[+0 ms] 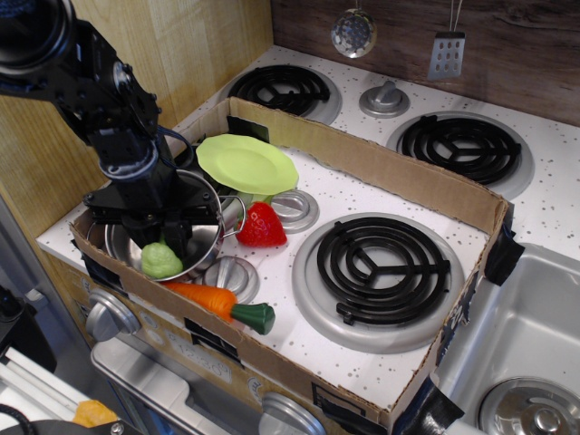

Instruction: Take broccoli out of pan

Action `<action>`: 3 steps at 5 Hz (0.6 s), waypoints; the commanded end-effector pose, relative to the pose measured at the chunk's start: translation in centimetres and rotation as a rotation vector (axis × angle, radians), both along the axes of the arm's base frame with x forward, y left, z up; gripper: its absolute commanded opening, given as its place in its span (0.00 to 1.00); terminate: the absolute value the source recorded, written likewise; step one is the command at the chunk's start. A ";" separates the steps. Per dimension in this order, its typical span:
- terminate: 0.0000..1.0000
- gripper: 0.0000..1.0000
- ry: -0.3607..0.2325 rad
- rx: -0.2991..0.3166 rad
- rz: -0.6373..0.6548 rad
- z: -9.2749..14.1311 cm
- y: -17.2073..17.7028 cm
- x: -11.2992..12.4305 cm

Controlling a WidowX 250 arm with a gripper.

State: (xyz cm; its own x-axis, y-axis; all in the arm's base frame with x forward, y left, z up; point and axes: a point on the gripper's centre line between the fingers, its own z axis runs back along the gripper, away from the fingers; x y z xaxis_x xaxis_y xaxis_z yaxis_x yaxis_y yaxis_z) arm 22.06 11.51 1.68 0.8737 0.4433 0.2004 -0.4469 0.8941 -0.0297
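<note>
Broccoli [161, 260] at left of frame, low in pan [204, 249] by the near rim — light, stiff, bumpy, likely slippery. Gripper [165, 240] closing on it, fingers low in the pan; best pinched across its rounded middle.

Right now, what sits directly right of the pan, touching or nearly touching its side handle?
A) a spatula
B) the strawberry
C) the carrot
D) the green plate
B: the red strawberry lies just right of the pan by its handle, while the carrot lies in front of the pan and the green plate sits behind it.
</note>
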 end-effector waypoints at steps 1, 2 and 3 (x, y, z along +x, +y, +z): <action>0.00 0.00 0.002 0.103 -0.022 5.2 0.0 0.0; 0.00 0.00 0.027 0.133 -0.015 7.5 -1.2 1.0; 0.00 0.00 0.039 0.119 0.001 8.4 -3.6 2.3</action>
